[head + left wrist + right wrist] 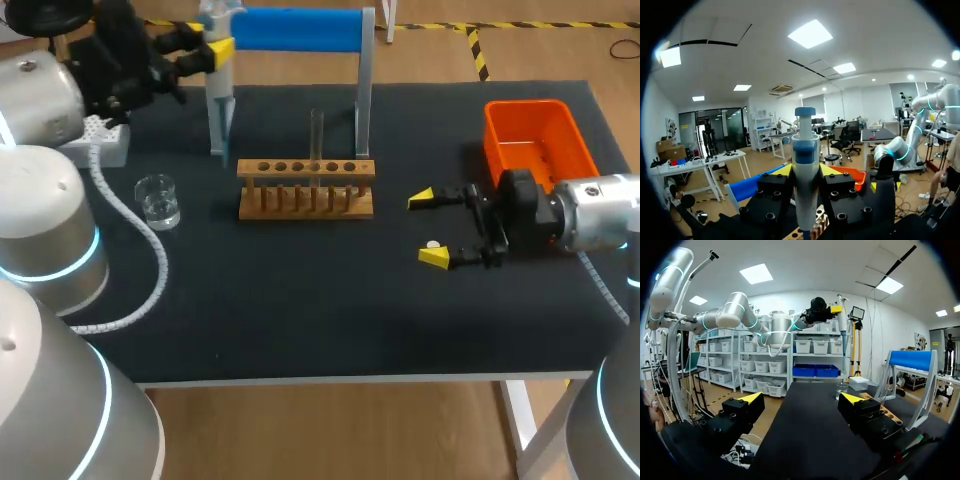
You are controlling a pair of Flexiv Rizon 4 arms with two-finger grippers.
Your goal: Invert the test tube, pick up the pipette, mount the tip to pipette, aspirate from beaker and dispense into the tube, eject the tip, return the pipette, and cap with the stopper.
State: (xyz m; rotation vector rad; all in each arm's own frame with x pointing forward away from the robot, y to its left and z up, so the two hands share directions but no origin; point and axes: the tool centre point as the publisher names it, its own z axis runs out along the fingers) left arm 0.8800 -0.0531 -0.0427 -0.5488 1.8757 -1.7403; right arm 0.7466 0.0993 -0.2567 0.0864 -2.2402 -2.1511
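Observation:
My left gripper (216,50) is raised at the back left, shut on the white and blue pipette (221,85), which hangs upright in front of the blue-barred stand (300,30). In the left wrist view the pipette (805,165) stands between the yellow fingertips (782,170). A clear test tube (316,140) stands upright in the wooden rack (305,190). The glass beaker (158,200) is left of the rack, the white tip box (100,140) behind it. My right gripper (432,228) lies open to the rack's right, a small white stopper (432,244) on the table between its fingers.
An orange bin (535,135) sits at the back right, beside the right wrist. A white cable (150,260) curls across the table's left side. From the right wrist the open gripper (801,400) faces the beaker (842,388) and tip box (858,383).

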